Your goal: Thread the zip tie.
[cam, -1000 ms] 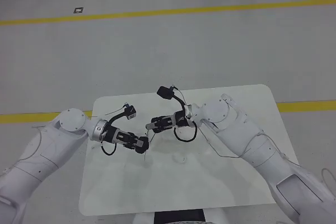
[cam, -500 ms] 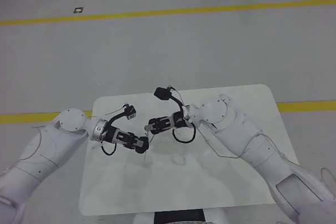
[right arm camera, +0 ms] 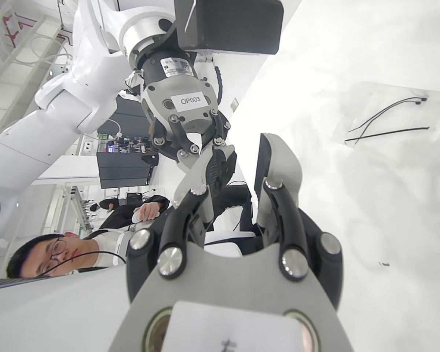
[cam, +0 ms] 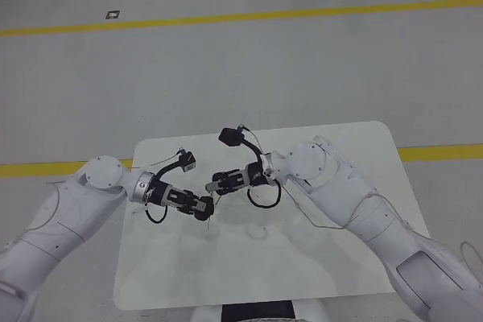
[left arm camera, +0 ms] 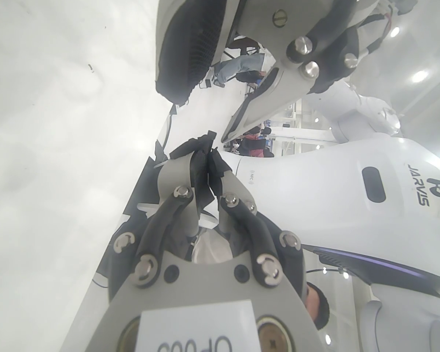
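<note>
My left gripper (cam: 205, 208) is over the middle of the white table (cam: 338, 241), fingers pressed shut. A thin dark zip tie (cam: 208, 225) hangs from it toward the table's front. The left wrist view has the black pads (left arm camera: 201, 170) closed together, and the tie itself is too thin to make out there. My right gripper (cam: 216, 183) is open just behind and beside the left one, almost touching it. In the right wrist view its two fingers (right arm camera: 275, 170) stand apart, with the left gripper (right arm camera: 205, 170) right at their tips. The left wrist view shows the right gripper (left arm camera: 201, 111) spread open close above.
A clear bag with spare black zip ties (right arm camera: 388, 126) lies flat on the table, off to one side of the grippers. A small dark speck (right arm camera: 384, 264) lies on the tabletop. Bare table surface surrounds both arms.
The right gripper has shifted a little to the left, closer to the left gripper. The left arm has kept still.
</note>
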`<control>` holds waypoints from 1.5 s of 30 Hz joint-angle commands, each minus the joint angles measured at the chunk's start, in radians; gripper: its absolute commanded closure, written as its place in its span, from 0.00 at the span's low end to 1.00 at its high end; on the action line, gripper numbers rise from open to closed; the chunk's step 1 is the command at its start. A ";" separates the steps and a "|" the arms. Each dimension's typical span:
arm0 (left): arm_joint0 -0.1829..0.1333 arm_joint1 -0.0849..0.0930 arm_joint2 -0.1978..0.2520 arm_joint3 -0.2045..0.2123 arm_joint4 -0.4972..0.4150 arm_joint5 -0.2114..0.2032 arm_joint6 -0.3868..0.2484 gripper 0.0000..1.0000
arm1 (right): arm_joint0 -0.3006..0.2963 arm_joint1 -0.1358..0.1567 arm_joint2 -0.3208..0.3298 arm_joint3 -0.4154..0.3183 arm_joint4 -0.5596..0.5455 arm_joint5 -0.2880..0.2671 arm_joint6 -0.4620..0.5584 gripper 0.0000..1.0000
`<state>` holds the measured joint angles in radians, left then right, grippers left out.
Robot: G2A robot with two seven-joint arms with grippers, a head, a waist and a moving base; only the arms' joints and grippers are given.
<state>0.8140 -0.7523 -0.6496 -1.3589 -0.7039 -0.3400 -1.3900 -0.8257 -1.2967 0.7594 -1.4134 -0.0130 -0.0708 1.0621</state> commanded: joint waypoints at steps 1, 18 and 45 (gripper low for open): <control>0.000 0.000 0.000 0.000 0.000 0.000 0.000 1.00 | 0.001 -0.001 -0.002 -0.001 -0.002 0.000 0.002 0.77; 0.000 0.000 0.000 0.000 0.000 0.000 0.000 1.00 | 0.003 -0.003 -0.007 -0.009 -0.015 -0.027 0.011 0.78; 0.000 0.000 0.000 0.000 0.000 0.000 0.000 1.00 | 0.008 -0.007 -0.017 -0.009 -0.039 -0.042 0.018 1.00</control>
<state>0.8140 -0.7523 -0.6496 -1.3589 -0.7039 -0.3400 -1.3900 -0.8180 -1.3038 0.7419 -1.4222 -0.0521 -0.1120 1.0807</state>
